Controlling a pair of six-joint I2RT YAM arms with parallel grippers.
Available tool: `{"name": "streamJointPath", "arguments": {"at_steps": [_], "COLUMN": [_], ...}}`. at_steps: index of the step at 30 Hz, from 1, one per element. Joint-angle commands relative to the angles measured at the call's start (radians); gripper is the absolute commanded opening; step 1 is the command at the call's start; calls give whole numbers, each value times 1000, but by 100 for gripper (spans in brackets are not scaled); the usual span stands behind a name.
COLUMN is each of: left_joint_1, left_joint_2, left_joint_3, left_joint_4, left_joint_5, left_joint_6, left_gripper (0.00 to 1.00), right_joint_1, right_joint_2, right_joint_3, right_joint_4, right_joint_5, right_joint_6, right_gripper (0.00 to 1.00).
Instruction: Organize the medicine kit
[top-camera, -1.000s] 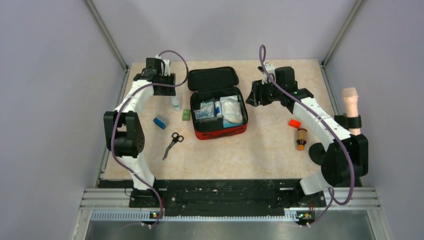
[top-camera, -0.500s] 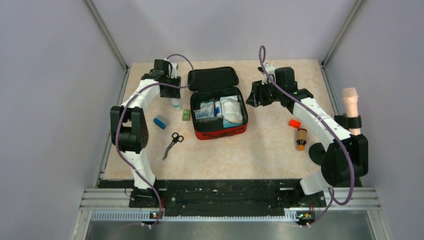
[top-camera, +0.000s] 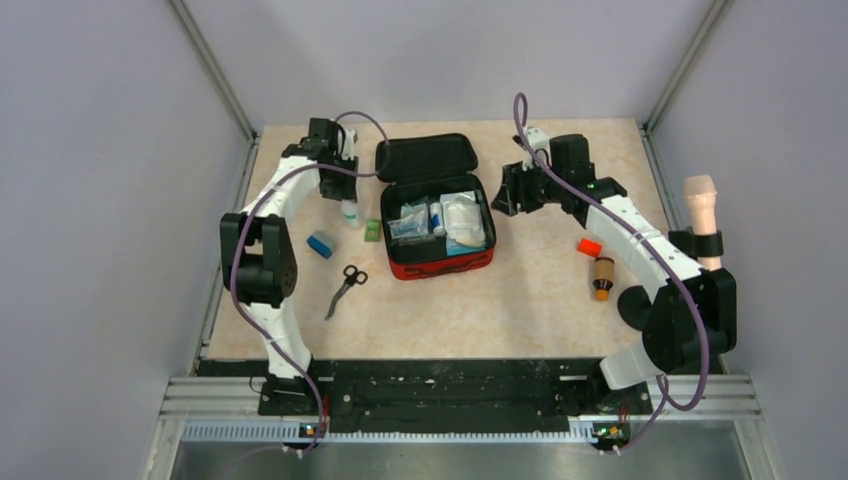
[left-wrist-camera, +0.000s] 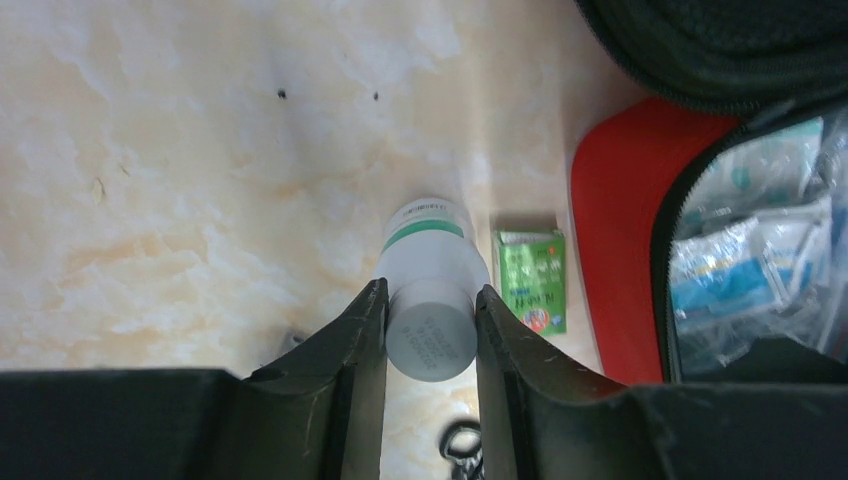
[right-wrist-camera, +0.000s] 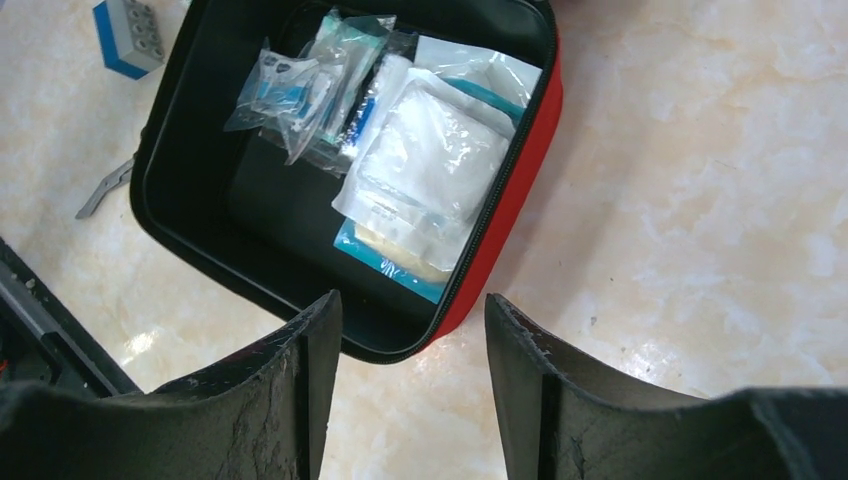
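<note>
The medicine kit (top-camera: 440, 266), a red zip case with black lining, lies open at the table's middle with several wrapped packets inside. It also shows in the left wrist view (left-wrist-camera: 610, 250) and the right wrist view (right-wrist-camera: 510, 215). My left gripper (top-camera: 349, 203) (left-wrist-camera: 430, 300) is left of the kit, and its fingers press both sides of the cap of a white bottle with a green band (top-camera: 351, 211) (left-wrist-camera: 430, 270). The bottle stands on the table. My right gripper (top-camera: 505, 190) (right-wrist-camera: 412, 310) is open and empty well above the table, just right of the kit.
A small green box (top-camera: 373, 230) (left-wrist-camera: 530, 275) lies between the bottle and the kit. A blue box (top-camera: 320, 245) and scissors (top-camera: 345, 285) lie near left. An orange-red cap (top-camera: 589, 246) and a brown bottle (top-camera: 602, 275) lie right of the kit.
My left gripper has moved a little right and nearer, onto the white bottle, and its fingers now touch the cap. The right arm has barely moved.
</note>
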Motion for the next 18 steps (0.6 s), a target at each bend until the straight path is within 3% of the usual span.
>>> {"name": "streamJointPath", "arguments": {"at_steps": [1, 5, 8, 12, 15, 18], "left_joint_1": [0, 0, 1, 2, 2, 2], "left_joint_2": [-135, -233, -287, -338, -347, -329], "left_joint_3": [93, 69, 57, 1, -65, -96], "left_joint_4": [-113, -98, -65, 73, 252, 379], "left_joint_5": [95, 257, 456, 790, 923, 1001], "left_joint_6": [0, -24, -47, -98, -249, -386], "left_gripper": [0, 0, 0, 0, 0, 0], "right_joint_1": [-7, -3, 27, 99, 167, 234], "right_joint_2": [-15, -3, 18, 10, 17, 75], "right_joint_3": [52, 108, 166, 163, 136, 188], "right_joint_4": [19, -3, -19, 116, 303, 346], "right_joint_5": [-93, -393, -514, -519, -455, -443], "right_joint_6": [-95, -281, -391, -438, -365, -342], "right_gripper": [55, 52, 50, 52, 58, 60]}}
